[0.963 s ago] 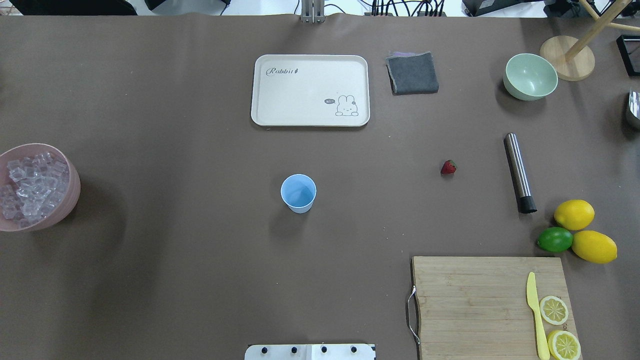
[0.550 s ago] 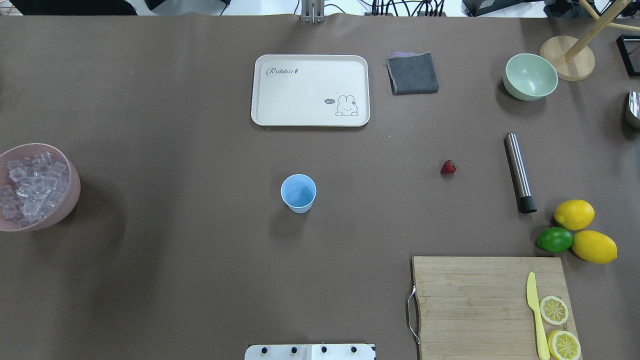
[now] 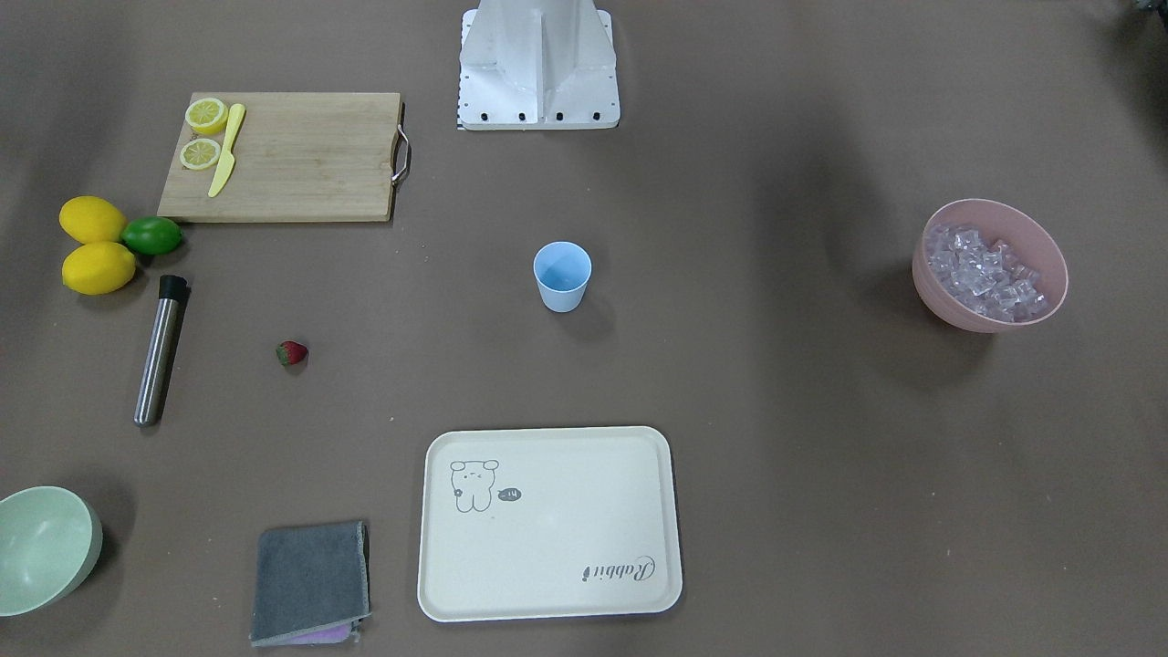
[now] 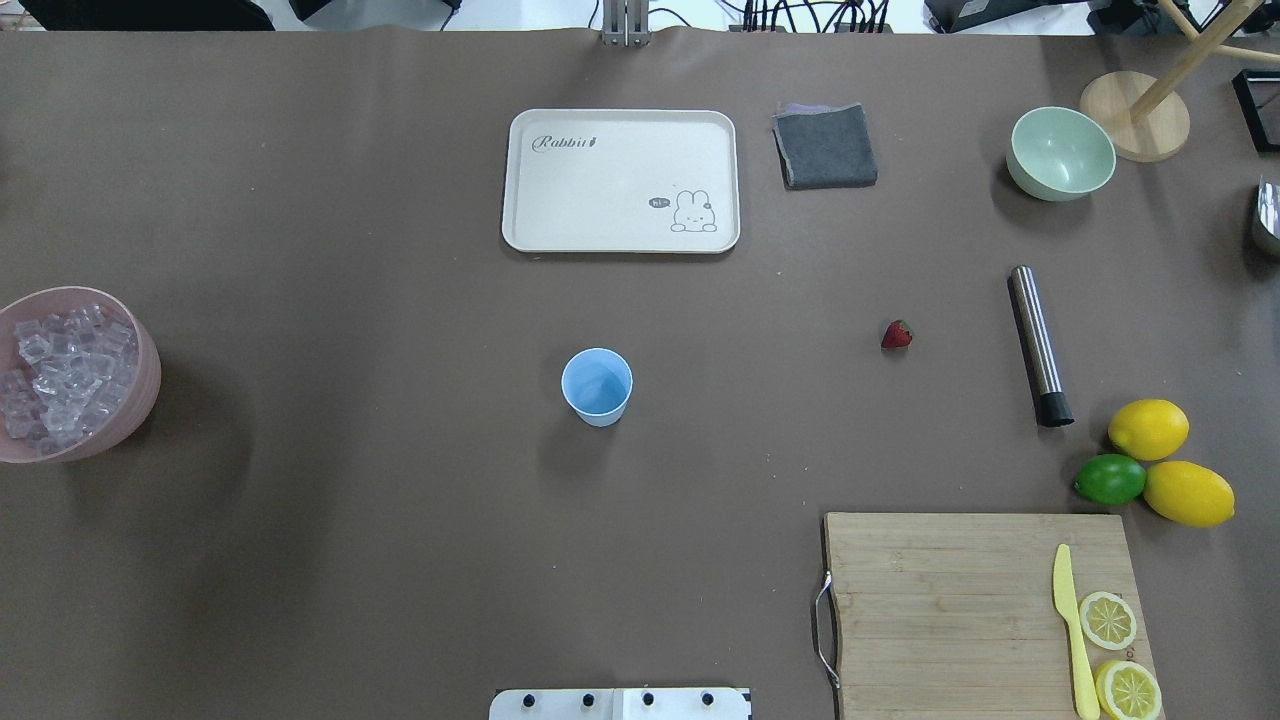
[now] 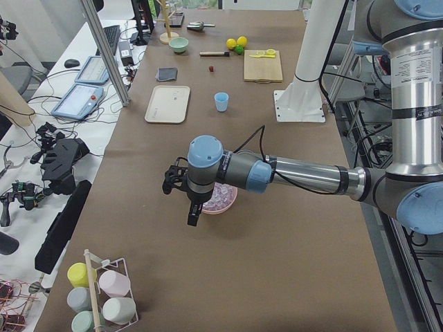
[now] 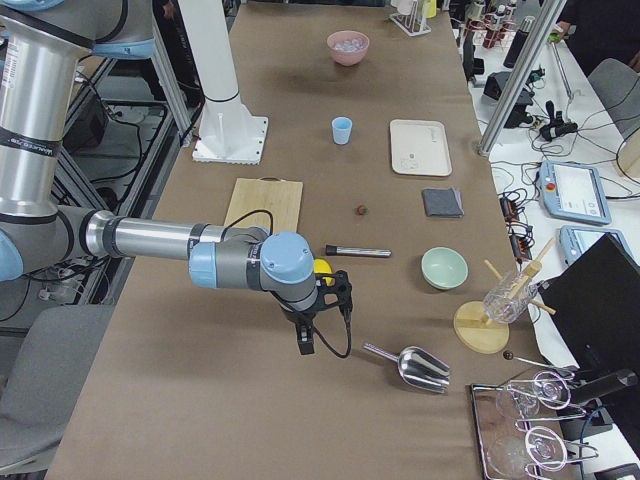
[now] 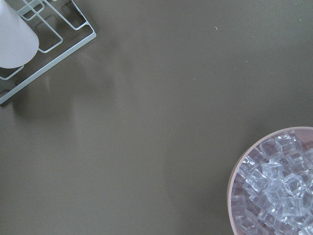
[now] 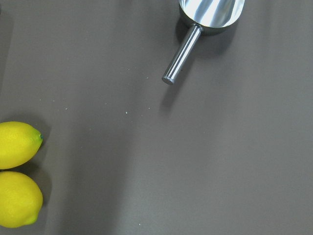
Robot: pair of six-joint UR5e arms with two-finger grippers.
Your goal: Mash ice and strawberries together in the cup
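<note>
Status: cup (image 4: 597, 385) upright mid-table, looks empty from overhead. Nothing's loaded yet, so we judge we're at the very start: ingredients go in before any mashing.

Strawberry (image 4: 897, 334) lies on the table well to the cup's right (robot's right), a bit farther from the base than the cup. Ice (image 4: 65, 375) is heaped in the pink bowl (image 4: 150, 385), well apart on the cup's left. Steel muddler (image 4: 1038, 345) lies flat beyond the strawberry from the cup.

Left gripper (image 5: 192, 220) hangs above the table just past the pink bowl, on the side away from the cup; its wrist cam catches a good part of the bowl and its ice. Right gripper (image 6: 304, 347) hangs far right of the cup, between the lemons (image 8: 18, 144) and the scoop (image 8: 210, 14). Both show in side views only, so we can't tell if the jaws are spread or closed.

Our take on doing the load well:
- Centre L over the bowl before descending. Cubes are small, slick and loose, so a pinch will prob. squirt them; scooping looks safer.
- Cup is light and tapered, so it likely tips if bumped at the rim. Release from straight above, low.
- Berry's soft: light squeeze across the body, not the leaf top.
</note>
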